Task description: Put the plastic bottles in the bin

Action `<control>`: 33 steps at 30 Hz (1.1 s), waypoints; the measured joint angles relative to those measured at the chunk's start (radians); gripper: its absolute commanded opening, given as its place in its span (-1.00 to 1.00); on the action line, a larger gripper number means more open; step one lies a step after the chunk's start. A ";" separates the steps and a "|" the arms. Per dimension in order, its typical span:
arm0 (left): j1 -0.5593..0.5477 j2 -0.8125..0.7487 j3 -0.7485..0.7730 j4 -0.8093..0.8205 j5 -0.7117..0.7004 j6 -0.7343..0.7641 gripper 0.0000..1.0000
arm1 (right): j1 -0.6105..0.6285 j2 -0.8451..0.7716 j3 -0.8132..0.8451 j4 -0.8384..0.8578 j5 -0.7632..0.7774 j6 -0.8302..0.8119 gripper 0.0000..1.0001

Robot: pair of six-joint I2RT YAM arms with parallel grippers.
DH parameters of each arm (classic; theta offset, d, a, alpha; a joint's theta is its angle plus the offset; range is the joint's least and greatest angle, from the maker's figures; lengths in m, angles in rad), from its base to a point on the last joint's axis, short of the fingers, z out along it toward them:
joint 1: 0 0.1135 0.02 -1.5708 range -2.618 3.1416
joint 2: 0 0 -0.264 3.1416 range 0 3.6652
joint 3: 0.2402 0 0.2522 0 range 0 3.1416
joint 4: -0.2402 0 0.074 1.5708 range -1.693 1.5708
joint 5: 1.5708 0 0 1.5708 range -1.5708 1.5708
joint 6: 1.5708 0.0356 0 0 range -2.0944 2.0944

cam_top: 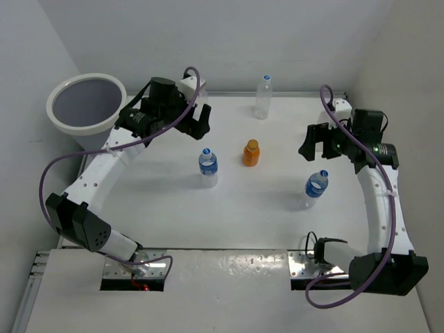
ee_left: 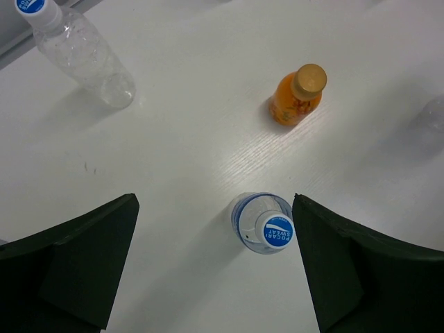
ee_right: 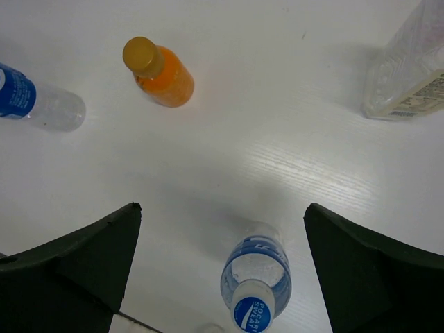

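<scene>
Bottles [cam_top: 208, 166], five, upright on counter [cam_top: 243, 215]; bin [cam_top: 53, 109] at far-left corner. Left end effector [ee_left: 215, 208] and right end effector [ee_right: 222, 211] both released, holding nothing.

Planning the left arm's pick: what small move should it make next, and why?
Probably lower the open left gripper over the blue-capped bottle, shifting slightly to centre it: in the wrist view it stands upright, seen between the fingers, nearer one of them, ungripped. The bin is on this arm's side.
</scene>
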 measured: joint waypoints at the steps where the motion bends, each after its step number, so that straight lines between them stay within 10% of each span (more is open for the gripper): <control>1: 0.000 0.000 0.000 0.000 0.002 0.001 1.00 | 0.000 -0.004 -0.008 0.002 0.007 -0.004 1.00; 24: 0.007 0.020 0.000 -0.001 0.119 0.027 1.00 | 0.000 -0.301 -0.618 0.252 0.125 -0.077 0.97; 33: 0.025 0.032 -0.006 0.002 0.205 0.074 1.00 | -0.020 -0.299 -0.663 0.344 0.145 -0.069 -0.32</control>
